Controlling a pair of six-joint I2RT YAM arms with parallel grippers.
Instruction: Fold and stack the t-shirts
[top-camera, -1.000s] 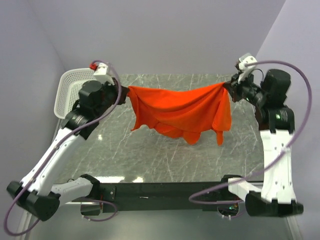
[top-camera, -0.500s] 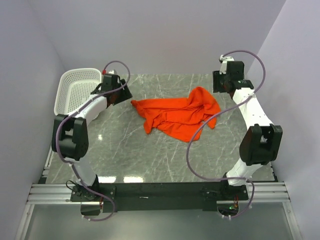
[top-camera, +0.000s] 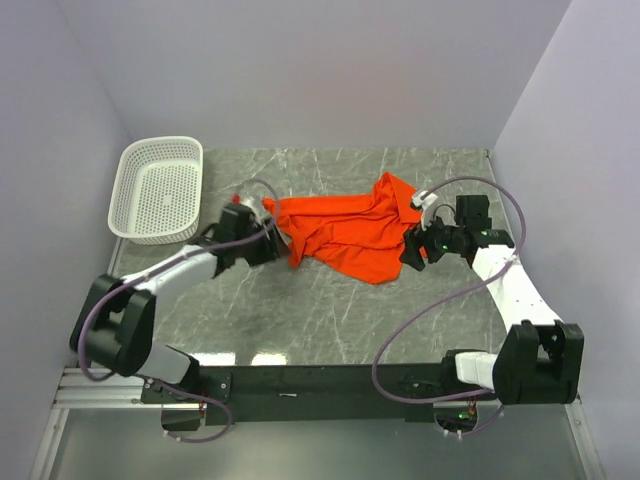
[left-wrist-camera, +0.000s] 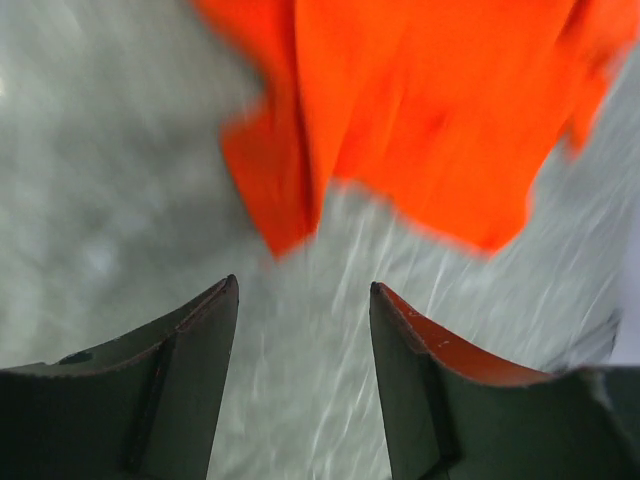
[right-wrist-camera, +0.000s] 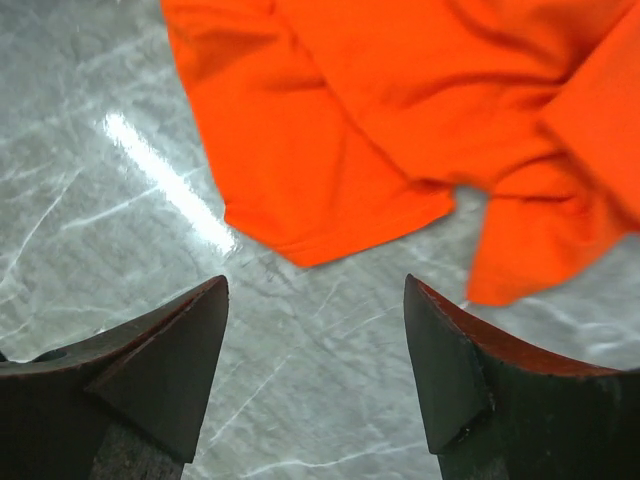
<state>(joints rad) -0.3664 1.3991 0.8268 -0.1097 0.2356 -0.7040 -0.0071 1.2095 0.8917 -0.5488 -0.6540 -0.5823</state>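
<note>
Since a second ago the bright orange-red soft fabric t-shirt (top-camera: 345, 232) has gone from hanging stretched between both grippers to lying crumpled on the grey marble-patterned table (top-camera: 300, 310). Both arms have come down low beside it.

Top view: one t-shirt lies in a rumpled, unfolded heap a little toward 12 o'clock from the table's middle, with one lobe poking out at its 1 o'clock. One white perforated plastic basket (top-camera: 122, 205) sits at the table's 10 o'clock corner, well apart from the cloth. Two arms reach in from the near edge. The left gripper (top-camera: 270, 240) is just beside the t-shirt's 9 o'clock edge. The right gripper (top-camera: 408, 252) is just beside its 4 o'clock edge. From this height I cannot tell whether either one touches the fabric.

Left wrist view, blurred: the two dark fingers of the left gripper (left-wrist-camera: 300, 290) stand spread, with only table (left-wrist-camera: 120, 180) between them, so it has let go. The t-shirt (left-wrist-camera: 400, 110) fills the frame from 11 to 2 o'clock. Its nearest corner of cloth is ahead of the fingertips and apart from them.

Right wrist view: the two dark fingers of the right gripper (right-wrist-camera: 315, 285) are spread wide and hold nothing. Bare table (right-wrist-camera: 100, 200) lies between and ahead of them. The t-shirt (right-wrist-camera: 350, 120) covers the frame from 11 to 3 o'clock, and its hem lies near the fingertips but apart from them.
</note>
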